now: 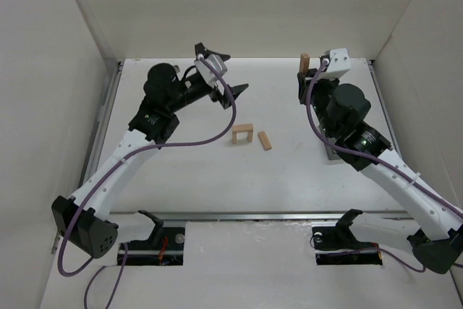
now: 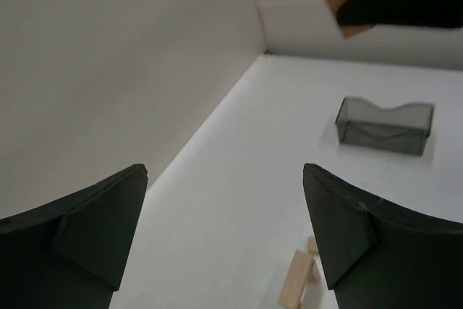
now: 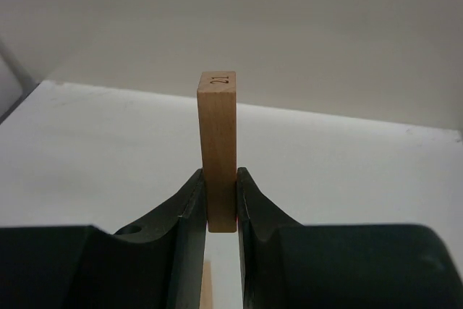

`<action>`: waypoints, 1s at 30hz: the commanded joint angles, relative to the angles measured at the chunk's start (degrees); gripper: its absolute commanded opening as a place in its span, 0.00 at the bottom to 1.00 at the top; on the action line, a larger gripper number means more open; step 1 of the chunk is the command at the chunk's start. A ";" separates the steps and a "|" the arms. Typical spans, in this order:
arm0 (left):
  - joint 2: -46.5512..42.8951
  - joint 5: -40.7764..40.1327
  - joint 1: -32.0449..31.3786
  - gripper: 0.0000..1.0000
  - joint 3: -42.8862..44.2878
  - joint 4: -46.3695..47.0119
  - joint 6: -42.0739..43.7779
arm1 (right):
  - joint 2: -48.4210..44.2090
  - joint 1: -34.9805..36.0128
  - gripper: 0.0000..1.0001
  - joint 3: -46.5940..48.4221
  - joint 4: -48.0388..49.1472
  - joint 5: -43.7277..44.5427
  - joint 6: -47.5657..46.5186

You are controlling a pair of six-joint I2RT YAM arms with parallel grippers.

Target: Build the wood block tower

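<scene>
The wood block tower point(image 1: 242, 134) is a small arch of light tan planks at the table's middle. One loose plank point(image 1: 265, 140) lies just right of it. My left gripper point(image 1: 230, 72) hovers open and empty behind and left of the arch; in the left wrist view its fingers point(image 2: 94, 229) stand wide apart, with a plank point(image 2: 296, 284) low between them. My right gripper point(image 1: 309, 72) is at the back right, shut on an upright plank point(image 1: 304, 63). The right wrist view shows this plank point(image 3: 217, 150) pinched at its lower end between the jaws, marked 21 on top.
A small grey translucent bin point(image 2: 385, 126) stands on the right side of the table, mostly hidden under my right arm in the top view point(image 1: 332, 153). White walls enclose the table on the left, back and right.
</scene>
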 commanded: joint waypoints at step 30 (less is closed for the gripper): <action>16.20 11.76 -6.78 0.96 40.81 -31.10 -13.70 | 0.30 17.07 0.00 -0.62 8.07 4.83 -10.46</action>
